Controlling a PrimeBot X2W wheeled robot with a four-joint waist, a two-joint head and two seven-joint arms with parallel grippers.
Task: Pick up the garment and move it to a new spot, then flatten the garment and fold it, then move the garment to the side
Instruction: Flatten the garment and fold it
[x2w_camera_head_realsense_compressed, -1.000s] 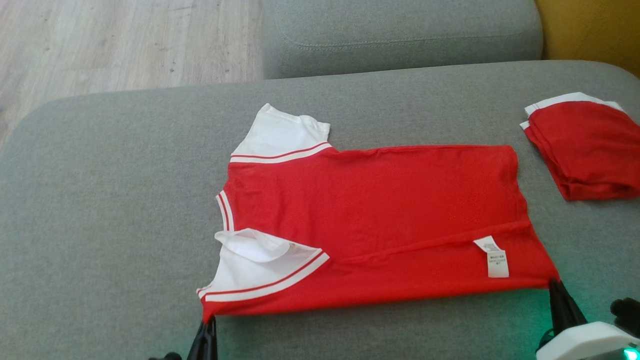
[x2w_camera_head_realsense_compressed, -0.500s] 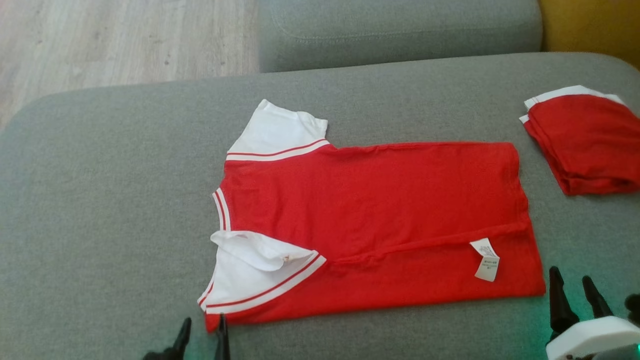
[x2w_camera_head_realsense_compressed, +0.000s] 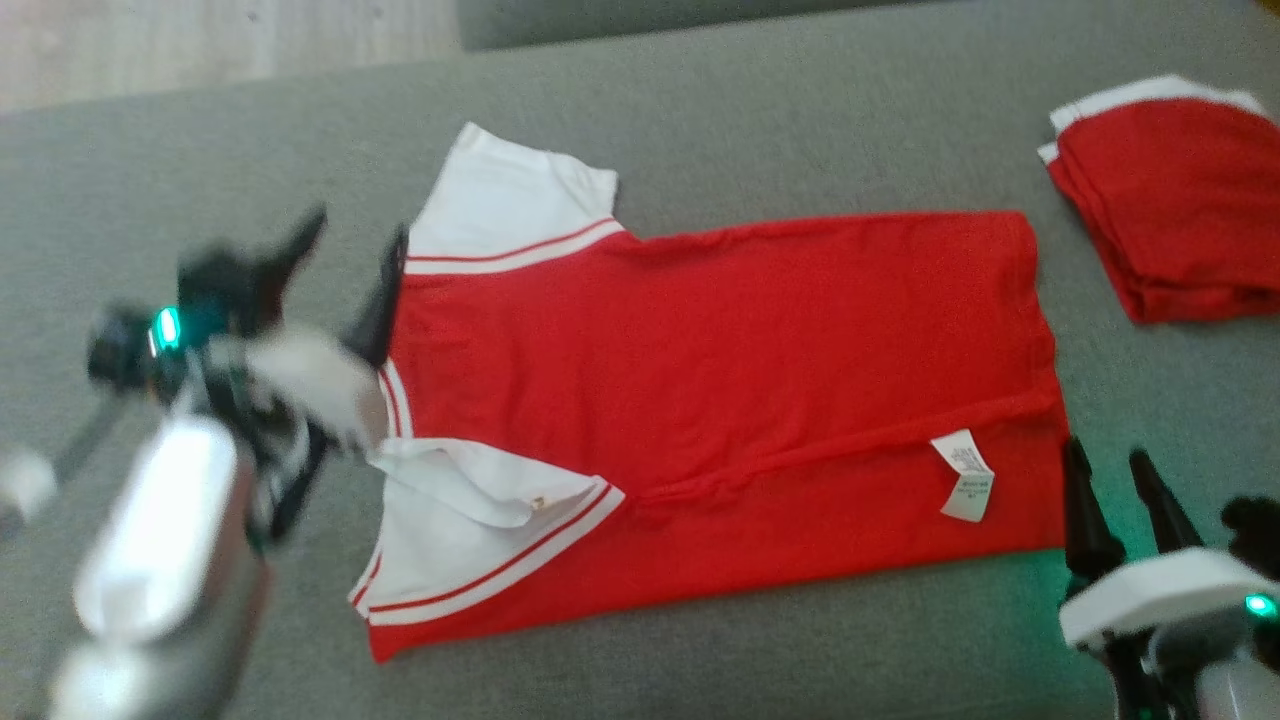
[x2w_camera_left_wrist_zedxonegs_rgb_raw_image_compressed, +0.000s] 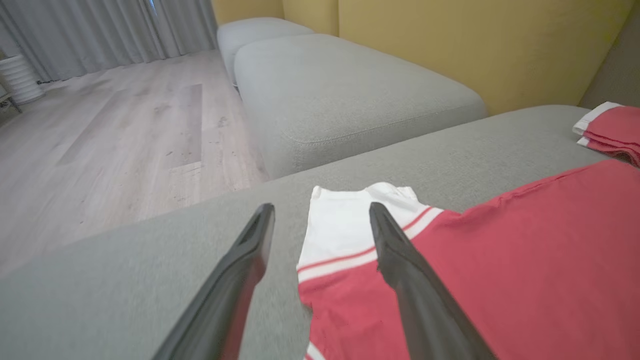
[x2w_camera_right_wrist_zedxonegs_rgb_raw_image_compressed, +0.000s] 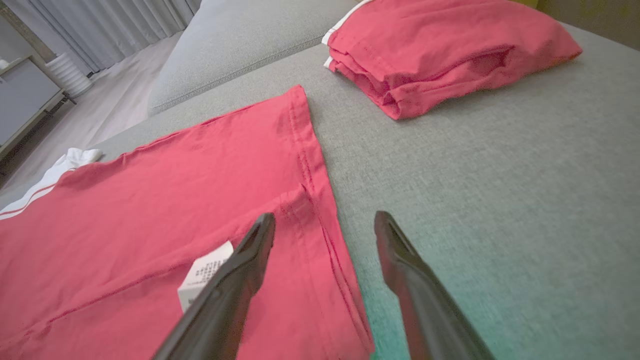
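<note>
The left tool stands released, fingers spread at the collar edge of the shirt, bare cushion to its left. The shirt lies flat between both tools. The right tool is released beside the hem corner, open cushion right, folded pile ahead.

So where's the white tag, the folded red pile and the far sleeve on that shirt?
tag (x2w_camera_head_realsense_compressed: 963, 476), head view, middle of the white label.
folded pile (x2w_camera_head_realsense_compressed: 1170, 210), head view, red top layer.
far sleeve (x2w_camera_head_realsense_compressed: 510, 200), head view, white cloth above the stripe.
</note>
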